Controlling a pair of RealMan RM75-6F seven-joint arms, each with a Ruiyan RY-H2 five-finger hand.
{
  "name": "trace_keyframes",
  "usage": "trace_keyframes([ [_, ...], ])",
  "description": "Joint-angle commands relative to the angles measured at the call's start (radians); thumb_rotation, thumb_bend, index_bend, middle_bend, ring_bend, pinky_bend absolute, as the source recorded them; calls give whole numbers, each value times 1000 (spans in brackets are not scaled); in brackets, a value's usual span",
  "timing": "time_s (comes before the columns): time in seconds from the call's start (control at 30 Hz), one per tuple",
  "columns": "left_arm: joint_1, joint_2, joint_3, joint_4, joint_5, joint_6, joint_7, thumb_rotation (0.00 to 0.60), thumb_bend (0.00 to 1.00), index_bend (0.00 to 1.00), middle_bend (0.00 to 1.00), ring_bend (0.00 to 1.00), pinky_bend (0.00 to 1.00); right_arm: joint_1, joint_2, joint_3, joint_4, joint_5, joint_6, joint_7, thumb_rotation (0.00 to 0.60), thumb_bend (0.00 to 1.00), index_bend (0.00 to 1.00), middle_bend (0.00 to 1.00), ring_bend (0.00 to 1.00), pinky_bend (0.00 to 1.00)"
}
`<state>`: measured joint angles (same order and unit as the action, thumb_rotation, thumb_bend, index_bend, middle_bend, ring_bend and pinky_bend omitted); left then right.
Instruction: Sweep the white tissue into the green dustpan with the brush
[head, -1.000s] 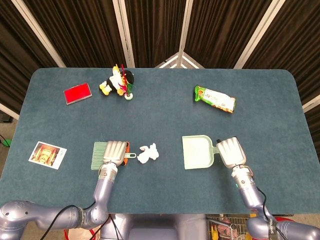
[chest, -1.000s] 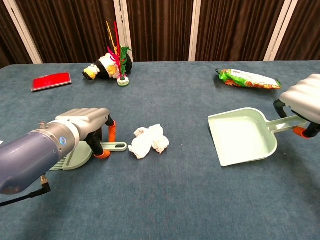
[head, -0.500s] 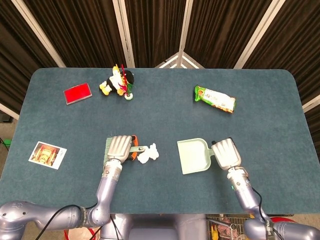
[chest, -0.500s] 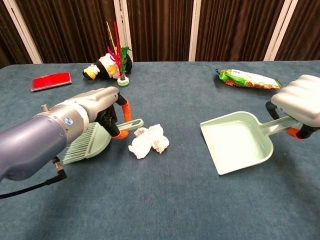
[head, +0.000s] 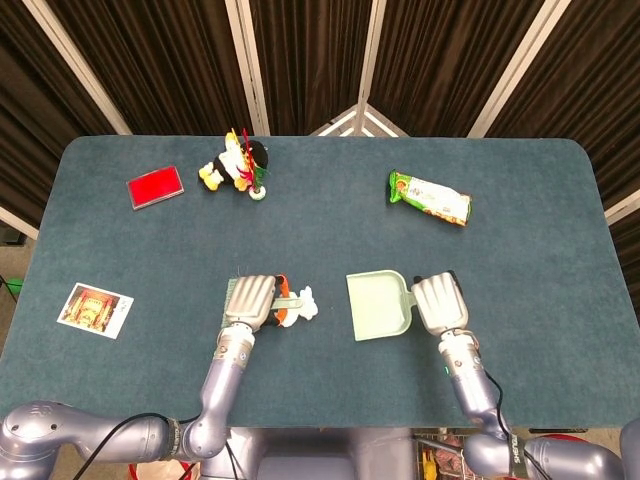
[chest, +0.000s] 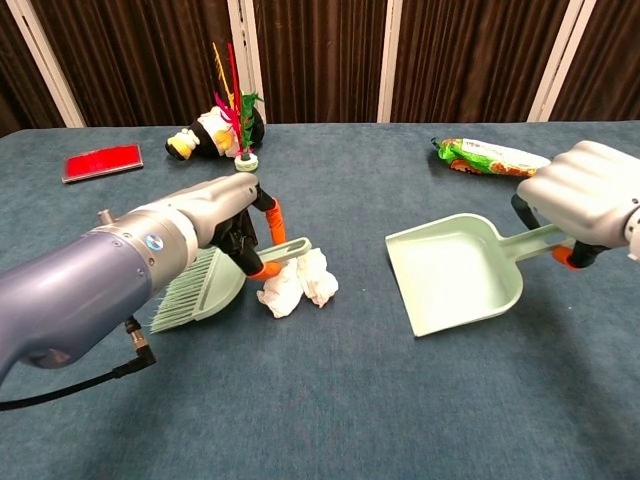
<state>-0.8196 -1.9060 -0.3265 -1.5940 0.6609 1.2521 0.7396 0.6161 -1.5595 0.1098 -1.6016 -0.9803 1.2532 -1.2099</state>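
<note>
A crumpled white tissue lies on the blue table. My left hand grips the pale green brush, whose handle end hangs over the tissue and whose bristles point down-left, tilted off the cloth. To the right, my right hand holds the handle of the green dustpan. The pan's open mouth faces the tissue, with a gap of bare cloth between them.
At the back stand a plush toy with a small plant, a red card to the left and a snack packet to the right. A picture card lies near the left edge.
Both hands have moved inward. The brush rose off the table and came right up to the tissue; the dustpan slid left toward it. The tissue has not moved.
</note>
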Motion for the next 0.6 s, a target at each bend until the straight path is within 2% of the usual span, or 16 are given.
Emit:
trace_keyframes([
  [0.03,-4,-5,-3,4,0,-2,-4,600,648,767,1000,1000,1000,10,-14,13,10,13,8,-7,600,467,663,834,821,681],
  [0.23,-22,-37,-19,41,2,-18,-22,600,648,767,1000,1000,1000,27,-24,15,8,31,11,-28,600,467,663,834,821,681],
  [0.6,-85,-152,-101,156,85,-37,-143,600,648,768,1000,1000,1000,43,-11,12,-11,44,20,-38,600,467,663,834,821,681],
])
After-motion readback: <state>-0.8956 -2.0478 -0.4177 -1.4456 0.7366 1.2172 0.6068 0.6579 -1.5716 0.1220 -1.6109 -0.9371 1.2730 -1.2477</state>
